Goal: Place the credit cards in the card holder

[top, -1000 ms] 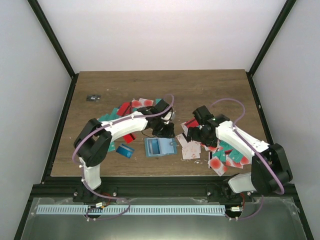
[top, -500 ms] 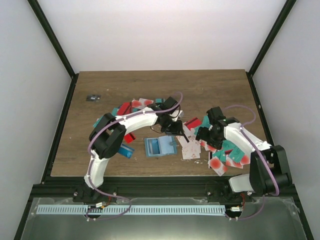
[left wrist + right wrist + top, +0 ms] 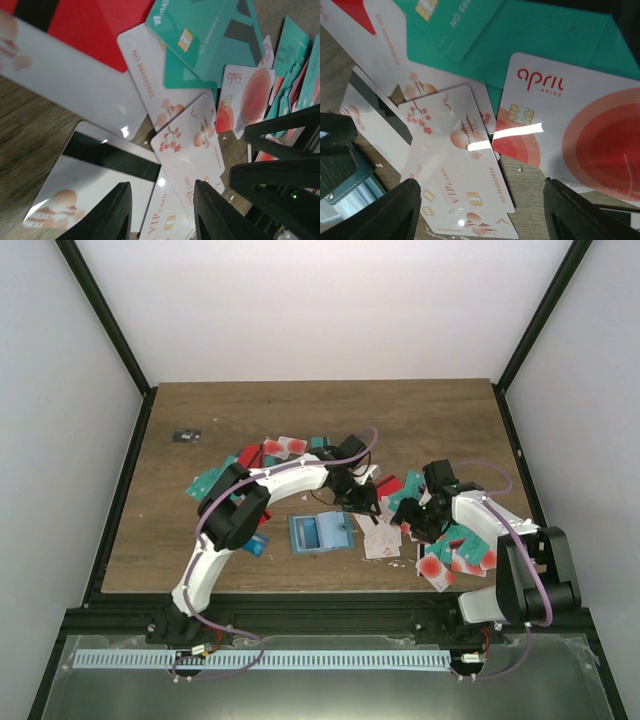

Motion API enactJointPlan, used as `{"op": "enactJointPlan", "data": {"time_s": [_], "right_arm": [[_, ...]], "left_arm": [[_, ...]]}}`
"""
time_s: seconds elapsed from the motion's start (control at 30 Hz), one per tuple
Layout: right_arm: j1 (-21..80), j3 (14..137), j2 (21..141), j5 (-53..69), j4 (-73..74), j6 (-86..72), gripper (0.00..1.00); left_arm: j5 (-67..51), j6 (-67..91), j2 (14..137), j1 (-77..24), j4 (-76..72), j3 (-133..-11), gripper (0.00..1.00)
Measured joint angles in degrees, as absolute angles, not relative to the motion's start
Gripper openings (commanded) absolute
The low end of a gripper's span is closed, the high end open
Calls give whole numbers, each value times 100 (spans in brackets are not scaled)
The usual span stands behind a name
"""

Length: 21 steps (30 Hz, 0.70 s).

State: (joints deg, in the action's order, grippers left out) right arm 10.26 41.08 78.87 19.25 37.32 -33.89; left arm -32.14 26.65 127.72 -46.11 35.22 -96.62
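1. White walls (image 3: 350, 310) and black frame posts (image 3: 110, 330) close in the cell; nothing there bears on your work.
2. The brown wooden table (image 3: 420, 410) lies flat; a small dark object (image 3: 186, 436) sits well apart from the card holder (image 3: 322, 533), far to its left and behind.
3. Your left arm (image 3: 290, 478) has swung from just behind the card holder to its right side, while the right arm (image 3: 490, 525) has drawn further right of it. I judge the left is now lining up a pick.
4. The card holder lies open at the near middle, with no card visibly in it, so the task looks barely begun.
5. The credit cards (image 3: 380, 538) lie loose, most overlapping just right of the holder, others behind it.
6. The left gripper (image 3: 162, 215) hangs with fingers spread over white cards, gripping nothing.
7. The right gripper (image 3: 482, 202) is spread wide above a white VIP card (image 3: 457, 165), also empty.
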Motion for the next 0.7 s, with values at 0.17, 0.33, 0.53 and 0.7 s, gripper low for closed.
{"op": "enactJointPlan", "data": {"time_s": [0.17,0.33,0.53,0.7], "right_arm": [[1022,3907,8066,2187,3564,-3435,62],[1020,3883,8149,2344,3398,-3505,57],[1013,3822,8191,2460,3216,-3607,52],[993,3752,8208,2628,3033,-3671,51]], "left_arm": [[-3435,2582,13002,-4641,3516,-9902,38],[-3573,2510,13249,-4654,3518,-10029,39],[-3662,2414,13421,-4654,3524,-10276,39],[-3804,2351,13465,-4654,3470,-10296,39]]}}
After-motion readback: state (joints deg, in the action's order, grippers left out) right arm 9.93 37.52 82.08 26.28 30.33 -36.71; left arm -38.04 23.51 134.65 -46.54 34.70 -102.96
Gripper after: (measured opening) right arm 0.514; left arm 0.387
